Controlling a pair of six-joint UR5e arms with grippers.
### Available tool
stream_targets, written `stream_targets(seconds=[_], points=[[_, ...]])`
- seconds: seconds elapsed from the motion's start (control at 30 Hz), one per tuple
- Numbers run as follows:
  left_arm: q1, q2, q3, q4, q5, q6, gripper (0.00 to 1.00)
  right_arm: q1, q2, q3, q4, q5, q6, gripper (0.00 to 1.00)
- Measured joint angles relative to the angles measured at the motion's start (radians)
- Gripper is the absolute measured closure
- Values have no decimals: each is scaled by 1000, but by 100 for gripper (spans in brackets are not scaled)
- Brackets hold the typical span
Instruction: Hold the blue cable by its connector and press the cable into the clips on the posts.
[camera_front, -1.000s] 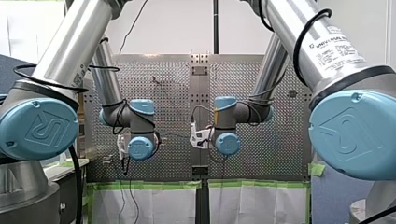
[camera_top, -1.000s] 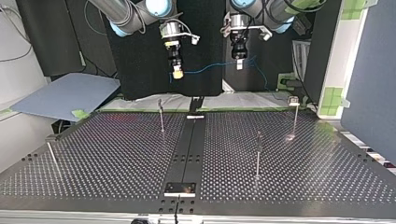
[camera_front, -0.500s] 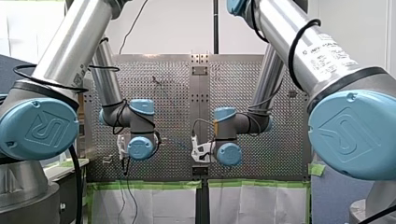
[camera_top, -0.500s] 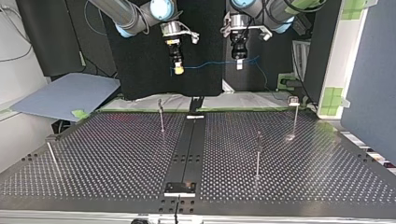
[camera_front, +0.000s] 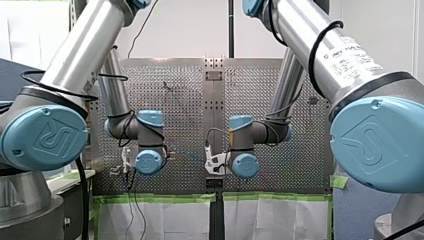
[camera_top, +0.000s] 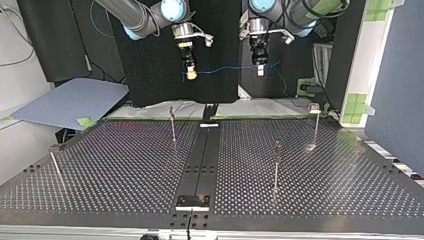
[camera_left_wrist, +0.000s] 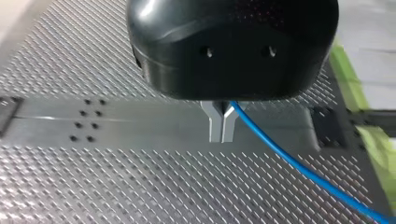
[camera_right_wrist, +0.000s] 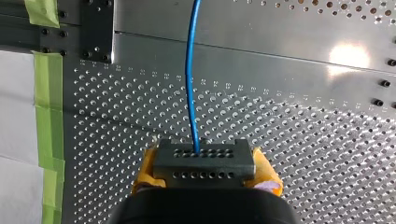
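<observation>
the blue cable (camera_top: 225, 69) hangs in the air as a thin, nearly level line between my two grippers. its connector (camera_right_wrist: 204, 156), a dark block with rows of small holes, sits clamped between the yellow pads of my right gripper (camera_right_wrist: 204, 169). further along, the cable comes out from between the closed metal fingers of my left gripper (camera_left_wrist: 222, 127). the thin upright posts (camera_top: 172, 127) and their clips (camera_top: 314, 107) stand below, well apart from the cable.

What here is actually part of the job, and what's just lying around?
Part of the job:
thin blue cable
black perforated connector block in my right claw
my left claw, pinching the cable
slim metal posts on the perforated metal table

Lying about:
grey-blue flat sheet beside the table
green tape strips
</observation>
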Motion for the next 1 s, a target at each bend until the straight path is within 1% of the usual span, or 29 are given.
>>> stream_targets(seconds=[0.2,0.43,0.53,0.67,0.73,0.77,0.93,1.0], points=[[51,-51,0,2,0,52,99,0,0,0,0,0,0,100],[122,-118,0,2,0,121,99,0,0,0,0,0,0,100],[142,-128,0,2,0,136,99,0,0,0,0,0,0,100],[146,-128,0,2,-3,142,99,0,1,-1,1,1,-1,100],[140,-119,1,0,-13,144,99,-1,2,-8,8,8,-5,100],[138,-114,1,-3,-18,143,99,-1,0,-13,13,13,-5,100],[107,-76,1,-33,-57,136,99,3,-31,-32,51,45,10,100],[92,-61,1,-48,-72,132,99,4,-47,-34,66,51,13,100]])
